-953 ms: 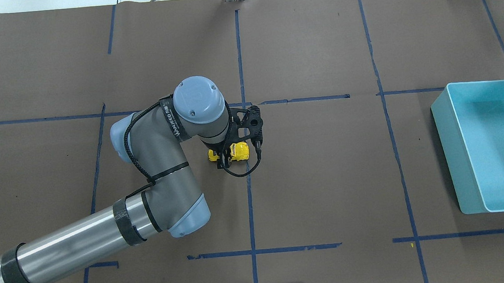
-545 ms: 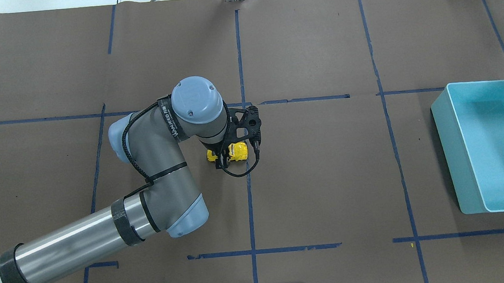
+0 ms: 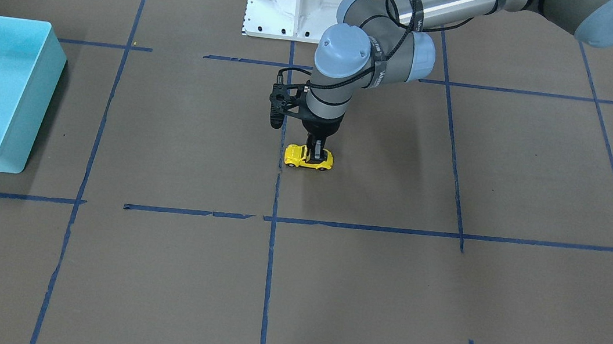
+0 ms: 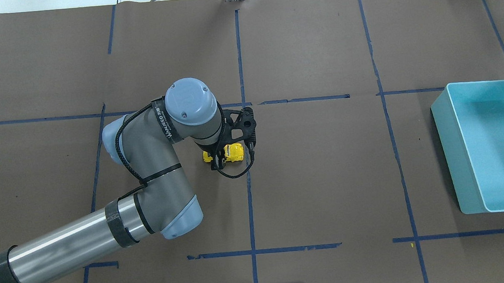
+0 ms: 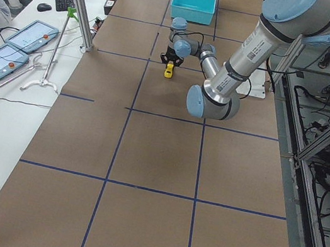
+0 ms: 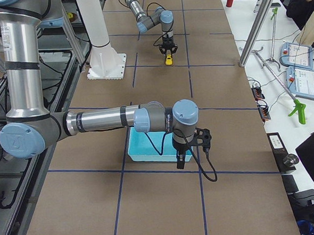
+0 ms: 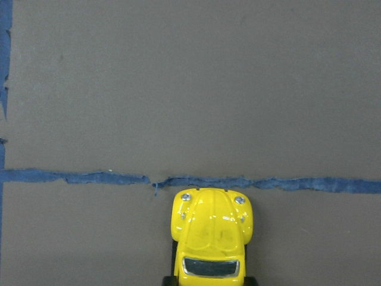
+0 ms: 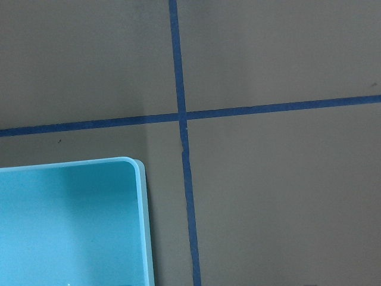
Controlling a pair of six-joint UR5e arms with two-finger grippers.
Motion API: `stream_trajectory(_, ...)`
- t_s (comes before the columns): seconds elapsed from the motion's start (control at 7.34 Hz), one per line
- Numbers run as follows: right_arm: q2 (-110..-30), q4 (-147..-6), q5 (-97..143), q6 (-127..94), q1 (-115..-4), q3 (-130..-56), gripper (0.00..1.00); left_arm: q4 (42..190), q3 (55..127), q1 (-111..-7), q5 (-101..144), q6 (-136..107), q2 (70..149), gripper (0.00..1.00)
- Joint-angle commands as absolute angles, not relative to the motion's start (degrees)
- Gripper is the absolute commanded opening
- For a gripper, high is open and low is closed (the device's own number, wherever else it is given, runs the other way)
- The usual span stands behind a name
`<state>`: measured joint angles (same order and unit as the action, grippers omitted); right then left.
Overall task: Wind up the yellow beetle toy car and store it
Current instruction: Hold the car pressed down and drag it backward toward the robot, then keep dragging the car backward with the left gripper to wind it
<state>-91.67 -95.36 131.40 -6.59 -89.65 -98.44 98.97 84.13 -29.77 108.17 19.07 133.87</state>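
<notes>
I am watching the yellow beetle toy car (image 7: 212,238) right under the left wrist camera. It is showing a glossy, bright-yellow rounded hood with two small silver headlights and a dark windscreen behind them. It is sitting wheels-down on the brown tabletop (image 4: 326,176), near the middle. The left fingers (image 3: 315,150) are pointing straight down and are gripping its body at about mid-length, so nose and tail are sticking out to either side of them. Its long axis is lying along the tabletop's length, across the grip. Its nose is pointing toward the robot's right and is sitting just short of a blue tape line (image 7: 297,183). Farther that way, well apart from the car, the teal bin (image 4: 445,144) is standing at the tabletop's right end. The right fingers (image 6: 179,160) are hanging by the bin's outer edge, and they are wide open.
</notes>
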Motion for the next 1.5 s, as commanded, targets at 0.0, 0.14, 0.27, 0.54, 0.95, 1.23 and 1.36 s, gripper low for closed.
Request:
stream_trajectory(0.0, -91.67, -95.36, 131.40, -6.59, -89.65, -98.44, 1.00, 98.96, 84.90, -29.79, 108.19, 19.07, 132.98, 0.00)
stream_trajectory(0.14, -91.67, -95.36, 131.40, -6.59, -89.65, -98.44, 1.00, 98.96, 84.90, -29.79, 108.19, 19.07, 132.89, 0.00)
stream_trajectory(0.27, -91.67, -95.36, 131.40, -6.59, -89.65, -98.44, 1.00, 98.96, 84.90, -29.88, 108.19, 19.07, 132.89, 0.00)
stream_trajectory(0.54, -91.67, -95.36, 131.40, -6.59, -89.65, -98.44, 1.00, 98.88, 85.60, -30.14, 108.19, 19.07, 132.02, 0.00)
stream_trajectory(0.95, -91.67, -95.36, 131.40, -6.59, -89.65, -98.44, 1.00, 98.88, 86.66, -30.23, 108.19, 19.16, 130.87, 0.00)
stream_trajectory(1.23, -91.67, -95.36, 131.40, -6.59, -89.65, -98.44, 1.00, 98.88, 86.84, -30.32, 108.28, 19.16, 130.78, 0.00)
stream_trajectory(1.36, -91.67, -95.36, 131.40, -6.59, -89.65, -98.44, 1.00, 98.96, 86.84, -30.32, 108.28, 19.16, 130.78, 0.00)
